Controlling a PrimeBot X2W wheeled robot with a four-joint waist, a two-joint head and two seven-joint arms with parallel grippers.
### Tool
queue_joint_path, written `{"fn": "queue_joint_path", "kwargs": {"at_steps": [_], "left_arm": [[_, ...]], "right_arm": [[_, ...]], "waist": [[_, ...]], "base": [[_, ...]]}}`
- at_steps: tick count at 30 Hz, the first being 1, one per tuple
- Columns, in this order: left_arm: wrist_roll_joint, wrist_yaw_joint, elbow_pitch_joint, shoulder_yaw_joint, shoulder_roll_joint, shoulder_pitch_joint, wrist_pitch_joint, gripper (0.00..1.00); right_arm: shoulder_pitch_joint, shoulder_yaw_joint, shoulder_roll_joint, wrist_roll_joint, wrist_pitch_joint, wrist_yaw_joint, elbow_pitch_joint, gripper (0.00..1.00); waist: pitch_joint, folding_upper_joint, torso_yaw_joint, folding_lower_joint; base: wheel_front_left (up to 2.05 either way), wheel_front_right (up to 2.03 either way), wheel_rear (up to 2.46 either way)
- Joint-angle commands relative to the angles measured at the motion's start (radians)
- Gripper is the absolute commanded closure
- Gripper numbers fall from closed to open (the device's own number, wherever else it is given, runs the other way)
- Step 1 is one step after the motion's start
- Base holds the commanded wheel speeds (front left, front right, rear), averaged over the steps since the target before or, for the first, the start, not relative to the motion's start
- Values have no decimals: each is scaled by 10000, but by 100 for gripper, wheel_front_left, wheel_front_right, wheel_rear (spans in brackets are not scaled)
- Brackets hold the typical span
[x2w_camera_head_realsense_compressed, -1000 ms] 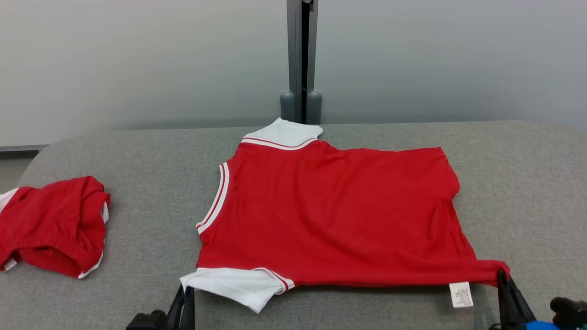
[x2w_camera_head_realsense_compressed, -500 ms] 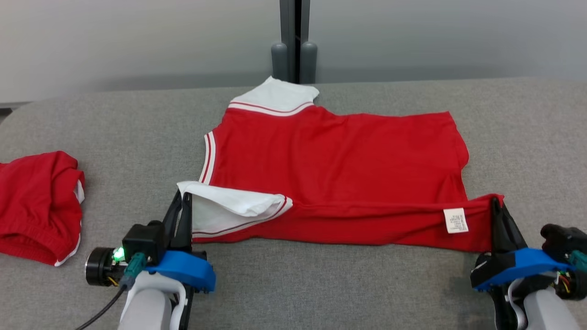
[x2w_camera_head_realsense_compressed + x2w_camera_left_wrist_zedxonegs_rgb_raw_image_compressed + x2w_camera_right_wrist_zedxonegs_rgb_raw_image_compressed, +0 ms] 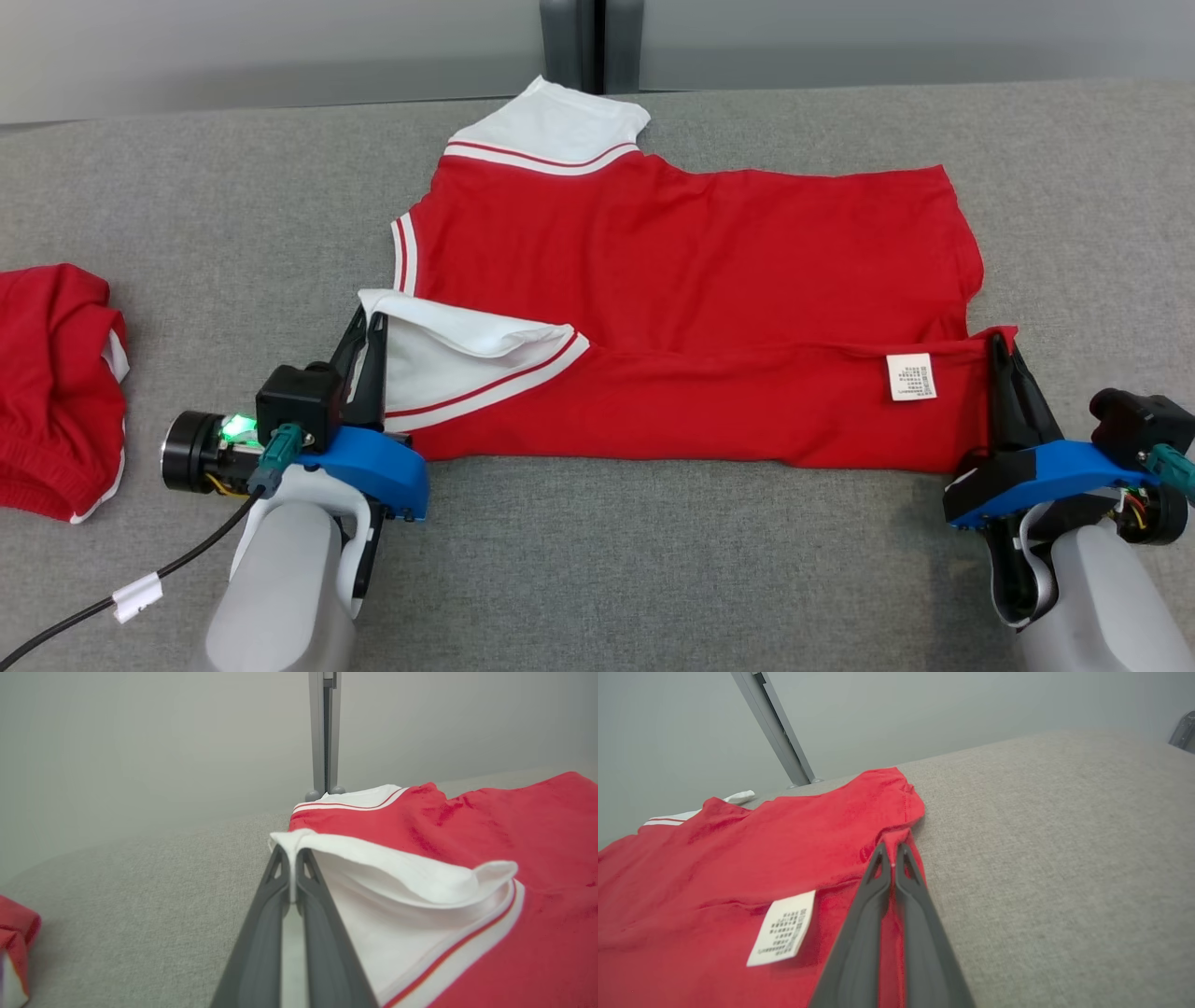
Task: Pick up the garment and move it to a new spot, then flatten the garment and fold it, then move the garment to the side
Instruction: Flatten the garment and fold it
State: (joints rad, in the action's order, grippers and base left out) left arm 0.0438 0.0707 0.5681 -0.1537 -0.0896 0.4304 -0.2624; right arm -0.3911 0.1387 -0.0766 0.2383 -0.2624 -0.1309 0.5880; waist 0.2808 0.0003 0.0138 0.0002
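Note:
The garment (image 3: 691, 271) is a red shirt with white sleeves, spread over the grey table (image 3: 233, 187). Its near edge is lifted and turned back over the body, showing a white care label (image 3: 910, 376). My left gripper (image 3: 366, 319) is shut on the near white sleeve (image 3: 387, 877), pinched at the tips (image 3: 293, 851). At the other end my right gripper (image 3: 997, 343) is shut on the near red hem corner (image 3: 899, 837), just right of the care label (image 3: 782, 928).
A second red garment (image 3: 51, 383) lies bunched at the table's left edge. A grey post (image 3: 574, 42) stands behind the table's far edge. A black cable (image 3: 112, 597) trails from my left arm.
Both grippers have carried the garment's near edge away from me, folding it over the body. The head camera has tilted down, so the whole scene sits higher in view.

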Motion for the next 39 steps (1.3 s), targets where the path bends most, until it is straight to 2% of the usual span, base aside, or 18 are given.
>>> {"fn": "queue_joint_path", "kwargs": {"at_steps": [1, 2, 3, 4, 5, 10, 14, 17, 27, 28, 29, 30, 31, 36, 39], "left_arm": [[1, -14, 161, 23, -61, 123, -33, 100], [43, -71, 371, 61, -51, 175, -30, 100], [86, -103, 487, 99, -40, 239, -32, 83], [115, -114, 508, 155, -25, 301, -32, 53], [161, -161, 480, 208, -7, 307, -32, 0], [512, -422, -181, 606, 149, -402, -30, 0], [862, -383, -330, 700, 278, -1101, -32, 0], [1117, -293, -97, 642, 350, -1544, -32, 0], [1867, -501, 963, 603, 395, -1494, -15, 0], [1976, -479, 1093, 560, 397, -1480, -6, 5], [2020, -431, 1231, 480, 398, -1471, -4, 42], [2111, -368, 1335, 408, 404, -1440, -4, 62], [2162, -340, 1424, 315, 409, -1413, -1, 100], [2391, -217, 1613, -9, 400, -1285, 5, 100], [2414, -210, 1653, -145, 407, -1250, 8, 100]], "right_arm": [[-170, 6, 19, -21, -34, 3, 3, 100], [-207, 25, 43, 6, -34, 3, -45, 100], [-213, 27, 60, 17, -34, 3, -112, 27], [-209, 70, 85, 54, -34, 3, -171, 0], [-196, 93, 105, 88, -34, 3, -243, 0], [244, 382, 164, -5, -34, 3, -668, 0], [587, 596, 219, -83, -34, 3, -892, 0], [809, 707, 223, -116, -34, 3, -921, 0], [954, 697, 254, -291, -34, 3, -776, 0], [982, 642, 256, -320, -34, 3, -778, 0], [1026, 616, 254, -352, -34, 3, -775, 0], [1082, 563, 252, -342, -34, 3, -754, 0], [1128, 445, 255, -340, -34, 3, -742, 0], [1377, -144, 255, -286, -34, 3, -692, 0], [1413, -108, 243, -329, -34, 3, -349, 0]], "waist": [[27, -3, -1, -2], [42, -3, -11, -2], [60, -3, -26, -2], [76, -3, -39, -2], [81, -3, -46, -2], [16, -3, -55, -2], [-54, -3, -58, -2], [-56, -3, -74, -2], [-11, -3, -260, -2], [-15, -3, -276, -2], [-17, -3, -291, -2], [-20, -3, -298, -2], [-25, -3, -300, -2], [-14, -3, -270, -2], [16, -3, -251, -2]], "base": [[0, 0, 0], [0, 0, 0], [0, 0, 0], [0, 0, 0], [0, 0, 0], [0, 0, 0], [0, 0, 0], [0, 0, 0], [0, 0, 0], [0, 0, 0], [0, 0, 0], [0, 0, 0], [0, 0, 0], [0, 0, 0], [0, 0, 0]]}}
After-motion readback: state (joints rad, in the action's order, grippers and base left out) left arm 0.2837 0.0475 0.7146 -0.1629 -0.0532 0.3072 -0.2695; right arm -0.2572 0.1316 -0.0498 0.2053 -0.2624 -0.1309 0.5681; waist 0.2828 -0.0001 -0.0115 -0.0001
